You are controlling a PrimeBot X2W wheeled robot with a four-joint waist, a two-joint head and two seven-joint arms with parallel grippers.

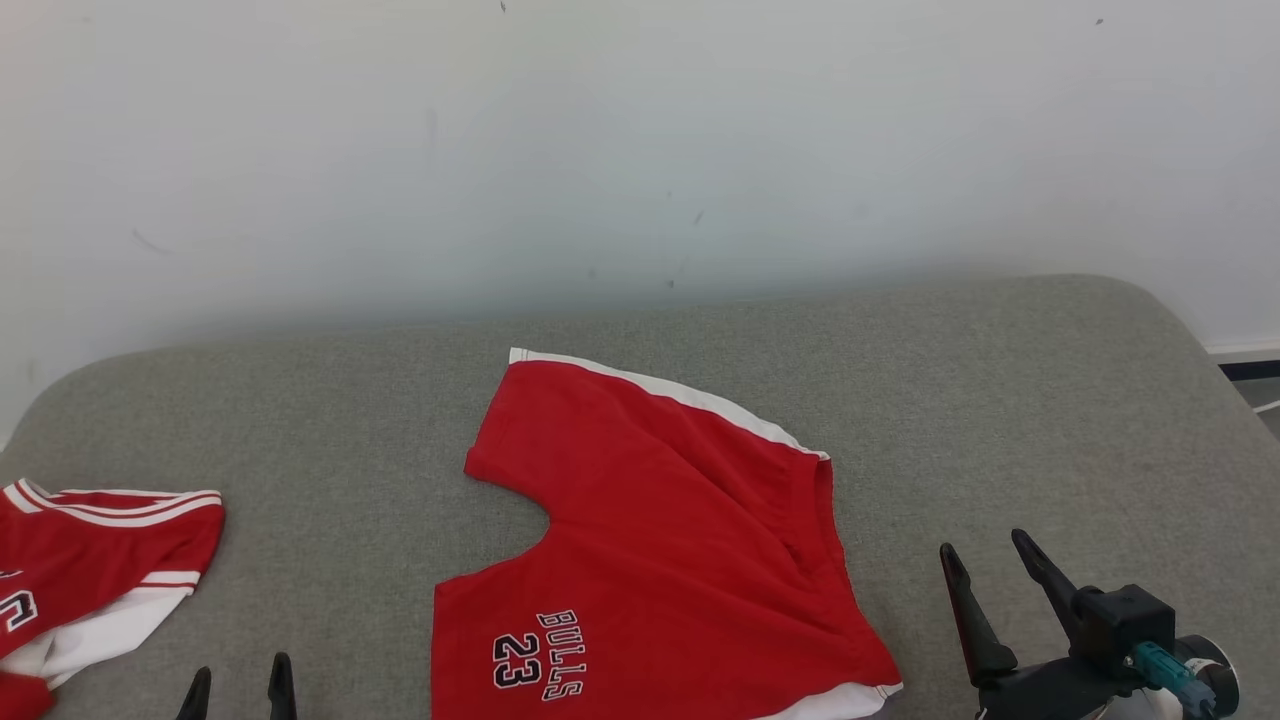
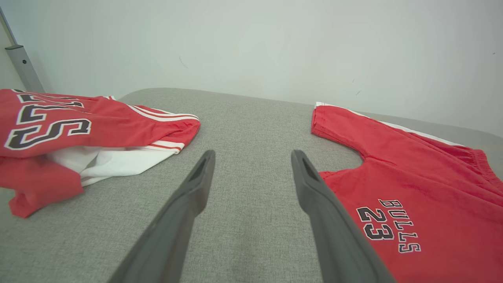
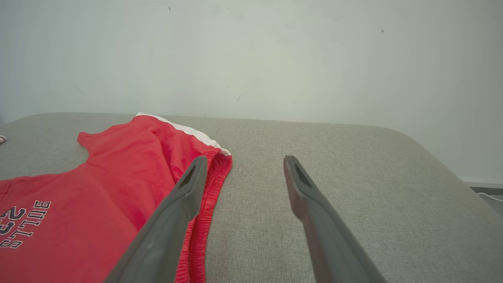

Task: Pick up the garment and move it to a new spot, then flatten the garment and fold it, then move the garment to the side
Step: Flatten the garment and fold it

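At 7 o'clock in the head view, your left pincer (image 1: 238,690) has just its tips in frame, spread apart and empty. At 4 o'clock the right pincer (image 1: 984,548) is likewise open and holds nothing, near the waistband (image 3: 218,169). The shorts (image 1: 680,540) lie between them, from 6 o'clock up to the middle of the table (image 1: 1000,400), spread fairly flat with both legs pointing toward 9 o'clock.

You look to be at the flatten-and-fold step. A soft ridge by the waistband wants smoothing first. Then each pincer needs a pinch on an edge, probably to bring the far leg over the near one. A jersey (image 1: 90,560) sits at 8 o'clock, well apart; keep clear of it.

The frame cuts off the shorts' near hem and part of the jersey. You cannot tell whether the cloth lies in a single thickness.
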